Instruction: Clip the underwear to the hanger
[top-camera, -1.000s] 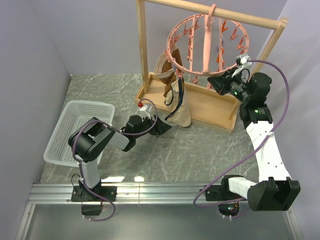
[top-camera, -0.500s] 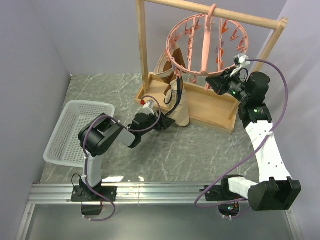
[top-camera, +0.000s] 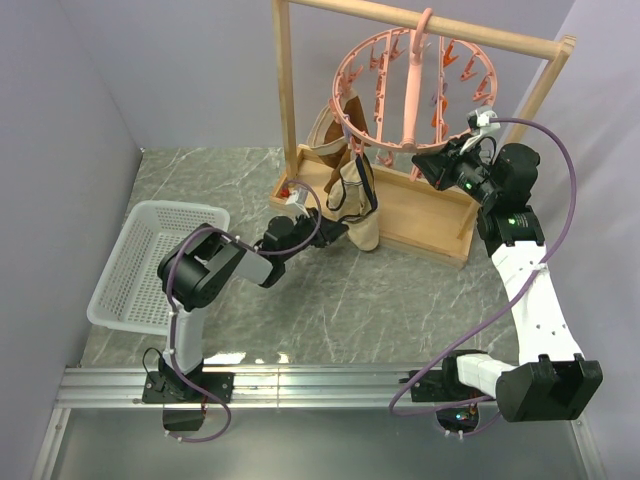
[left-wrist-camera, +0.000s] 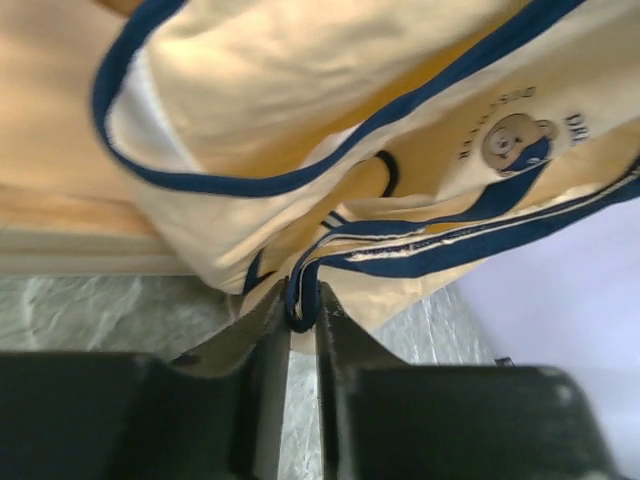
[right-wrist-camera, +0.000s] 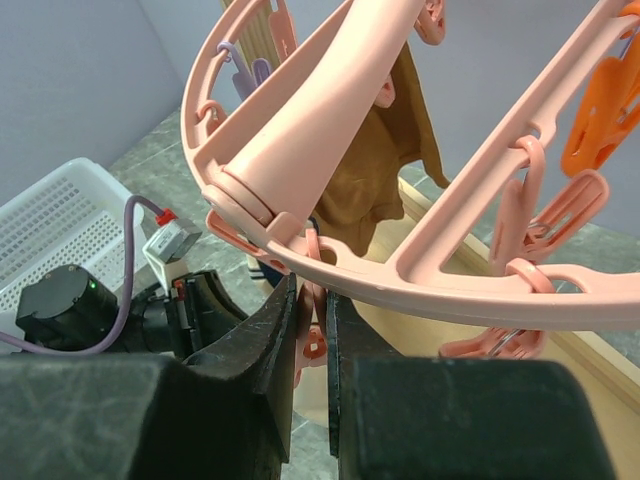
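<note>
Basket first, far left on the bench: white, perforated, and nothing shows inside it. Next along, the left arm lies low across the bench, and its left claw reaches the underwear. On the wrist view that claw is clenched on a fold of dark trim partway up the underwear, with only a sliver of gap between the fingers. I'd say the low grip is there to gather a free edge and lift it towards the pegs.

The underwear hangs in front of the wooden rack, its lower end down by the rack's tray. Its top runs up to the lower-left rim of the hanger, but I cannot tell whether a peg holds it there. Beside it, tucked behind, hangs a brown garment. The tray's bare part carries nothing I can make out.

Over to the right: the right claw is up at the ring's lower-right rim. Its own view shows the claw pinched on one peg under the hanger, the brown garment beyond. My read is that it's either steadying the swinging ring or squeezing that peg open to take the trim.
</note>
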